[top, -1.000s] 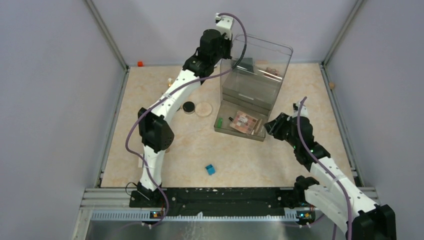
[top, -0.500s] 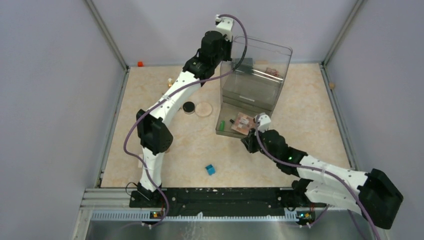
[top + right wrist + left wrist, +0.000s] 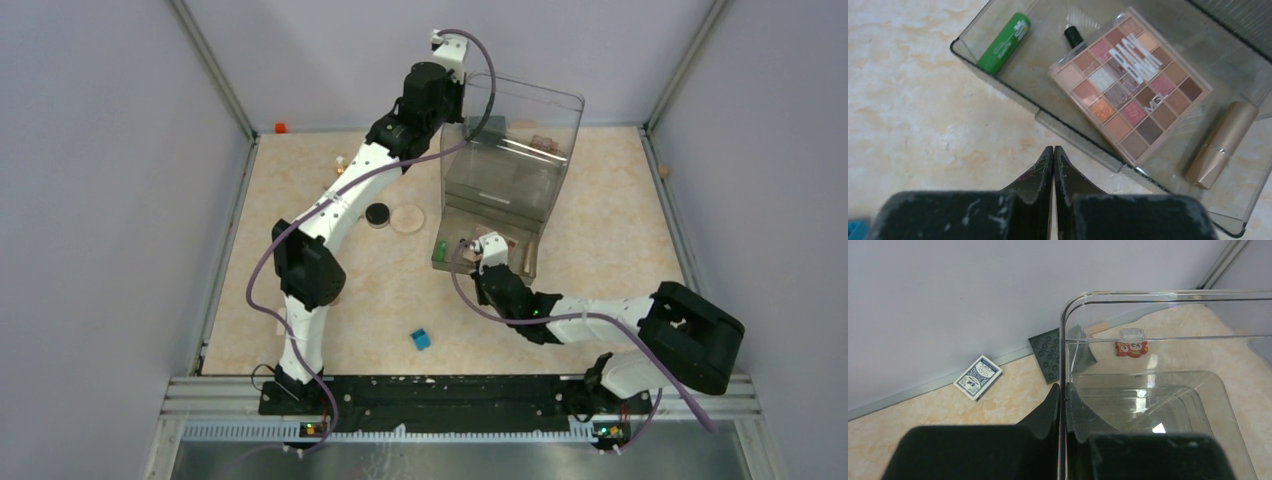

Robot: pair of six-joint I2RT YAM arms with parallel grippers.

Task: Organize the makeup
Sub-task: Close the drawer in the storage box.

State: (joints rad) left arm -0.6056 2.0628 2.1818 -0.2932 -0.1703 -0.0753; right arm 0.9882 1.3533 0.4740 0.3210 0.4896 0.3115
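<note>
A clear organizer [image 3: 512,150] stands at the back, its bottom drawer [image 3: 1013,95] pulled open. In the drawer lie a pinkish checkered palette [image 3: 1130,85], a tan tube [image 3: 1220,145], a green tube [image 3: 1003,44] and a small black-capped item [image 3: 1073,35]. My left gripper [image 3: 1062,390] is shut on the organizer's top rim [image 3: 1064,340]. My right gripper [image 3: 1053,150] is shut and empty, low over the table just in front of the drawer's front wall. A black round compact [image 3: 377,214] and a beige round disc [image 3: 407,218] lie left of the drawer.
A small blue cube [image 3: 420,340] lies on the table near the front. Behind the organizer lie a patterned card box [image 3: 978,377], a dark studded plate [image 3: 1048,355] and a red item [image 3: 1131,347]. Walls close in the back and sides.
My right arm has swung from the drawer's right side round to its front and come down low. The left gripper has stayed on the organizer's rim.
</note>
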